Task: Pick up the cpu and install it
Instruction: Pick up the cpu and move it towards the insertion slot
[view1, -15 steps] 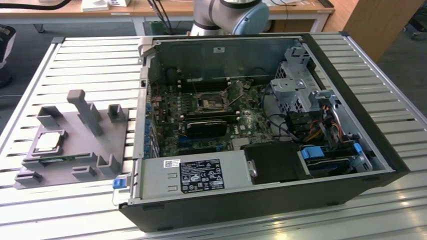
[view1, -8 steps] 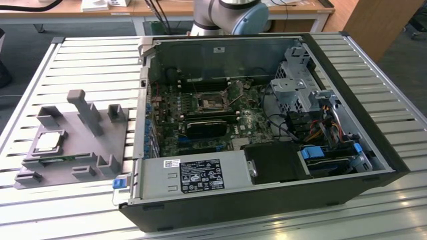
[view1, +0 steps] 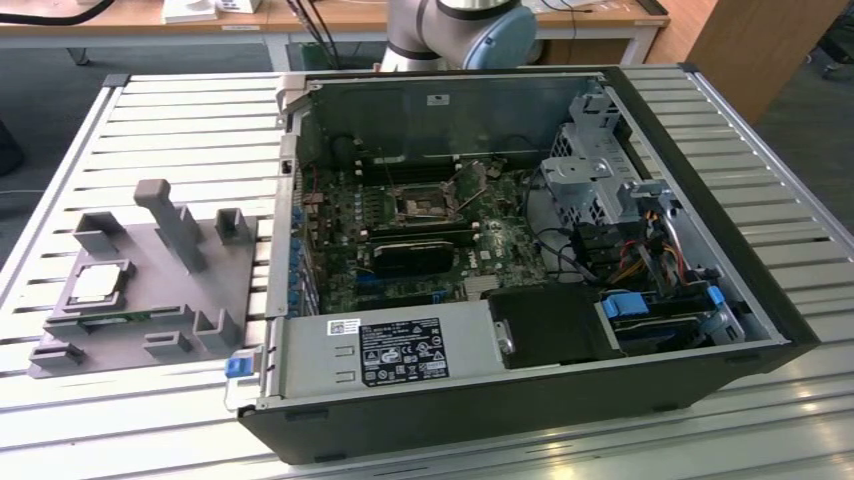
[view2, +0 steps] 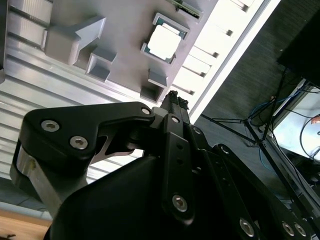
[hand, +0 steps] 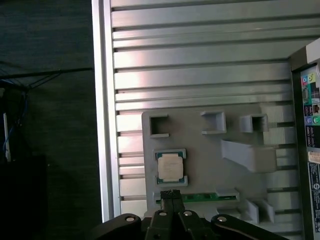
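Slatted aluminium table (view1: 174, 130) holds a grey plastic fixture tray (view1: 147, 310) seating the small square silver-topped cpu (view1: 98, 283). Likely light, stiff, slick and fragile, so best gripped by its thin opposite edges. Black gripper (hand: 172, 193) has its tips together, empty.

I see the open computer case (view1: 534, 410) on the slatted counter (view1: 187, 130); the grey fixture tray (view1: 167, 295) sits just beside it.

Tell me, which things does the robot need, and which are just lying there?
Needed: cpu in its grey tray; socket inside the computer; hand, near the cpu.
Lying about: power supply; cables; green strip on the tray.
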